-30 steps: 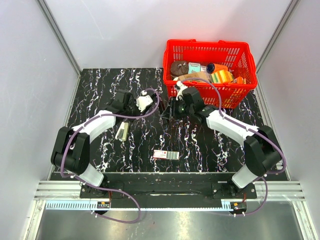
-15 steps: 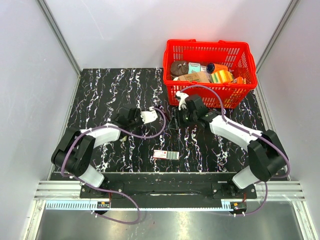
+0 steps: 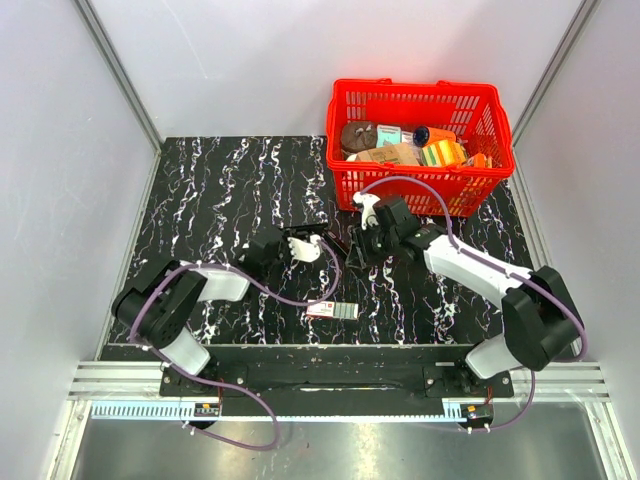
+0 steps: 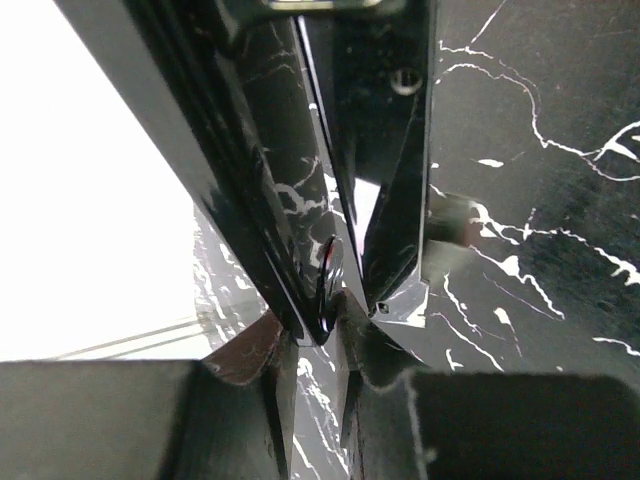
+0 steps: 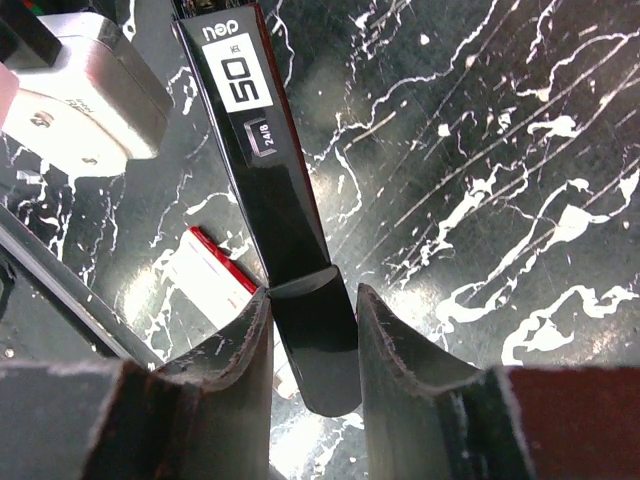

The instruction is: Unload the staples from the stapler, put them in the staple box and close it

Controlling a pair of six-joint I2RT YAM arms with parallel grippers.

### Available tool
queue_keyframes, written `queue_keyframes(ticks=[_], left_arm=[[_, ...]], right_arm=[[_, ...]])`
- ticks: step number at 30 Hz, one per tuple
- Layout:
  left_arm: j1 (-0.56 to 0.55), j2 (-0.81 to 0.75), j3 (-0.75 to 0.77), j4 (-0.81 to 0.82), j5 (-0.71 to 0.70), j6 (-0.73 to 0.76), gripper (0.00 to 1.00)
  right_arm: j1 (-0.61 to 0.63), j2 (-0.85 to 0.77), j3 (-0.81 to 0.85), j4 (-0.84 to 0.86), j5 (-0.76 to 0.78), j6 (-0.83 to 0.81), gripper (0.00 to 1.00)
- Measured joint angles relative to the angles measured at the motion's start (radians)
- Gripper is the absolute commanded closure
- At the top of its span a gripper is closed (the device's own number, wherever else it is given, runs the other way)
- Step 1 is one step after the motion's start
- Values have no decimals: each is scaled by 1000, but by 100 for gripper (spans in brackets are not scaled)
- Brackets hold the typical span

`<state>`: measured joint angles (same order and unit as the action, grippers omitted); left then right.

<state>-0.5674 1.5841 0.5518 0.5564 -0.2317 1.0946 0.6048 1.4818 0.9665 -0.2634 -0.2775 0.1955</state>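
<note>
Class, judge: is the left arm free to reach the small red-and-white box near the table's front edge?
Probably not yet: the box lies uncovered nearby, but the left end effector seems clamped on the stapler, which the right end effector also grips.

Black stapler (image 5: 265, 180), red basket (image 3: 420, 88), white-veined black table (image 3: 220, 180).

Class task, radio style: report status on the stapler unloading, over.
Right gripper shut on glossy black stapler. Left gripper shut on the same stapler. Small red-and-white box lies apart, nearer the bases; nothing blocking.
</note>
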Motion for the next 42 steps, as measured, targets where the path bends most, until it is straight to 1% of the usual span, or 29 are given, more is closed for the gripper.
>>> queue_keyframes(ticks=[10, 13, 15, 18, 21, 23, 25, 28, 30, 32, 34, 35, 37, 40, 42], left_arm=[[-62, 118, -82, 374, -108, 235, 100], [-72, 121, -82, 405, -133, 262, 100], [-76, 107, -80, 390, -144, 253, 100], [-82, 38, -54, 251, -158, 182, 100], [-83, -73, 15, 3, -143, 35, 100], [-90, -129, 74, -148, -90, -90, 100], [-104, -154, 154, -286, -7, -223, 100], [-130, -159, 226, -392, 145, -371, 100], [-140, -160, 257, -469, 195, -448, 99], [-121, -160, 274, -532, 237, -510, 94], [-111, -160, 289, -594, 271, -566, 82], [-108, -159, 299, -623, 282, -591, 74], [-101, -158, 318, -665, 299, -628, 63], [-95, -159, 329, -706, 398, -660, 54], [-76, -160, 342, -738, 464, -689, 51]], right_arm=[[0, -32, -31, -62, 34, -54, 100], [1, -32, -32, -67, 33, -55, 100], [1, -35, -32, -65, 33, -54, 100], [1, -40, -32, -63, 25, -47, 100], [1, -43, -31, -32, 12, -10, 100], [1, -43, -29, 24, 10, 33, 100], [0, -42, -18, 95, 9, 84, 100], [0, -18, 26, 194, 23, 159, 100], [-5, -5, 52, 218, 37, 198, 100], [-11, 9, 71, 231, 47, 230, 100], [-10, 33, 97, 233, 58, 249, 100], [-10, 42, 108, 230, 61, 254, 100], [-9, 67, 140, 216, 75, 259, 100], [-11, 106, 200, 244, 120, 252, 100], [-12, 125, 244, 257, 146, 241, 100]])
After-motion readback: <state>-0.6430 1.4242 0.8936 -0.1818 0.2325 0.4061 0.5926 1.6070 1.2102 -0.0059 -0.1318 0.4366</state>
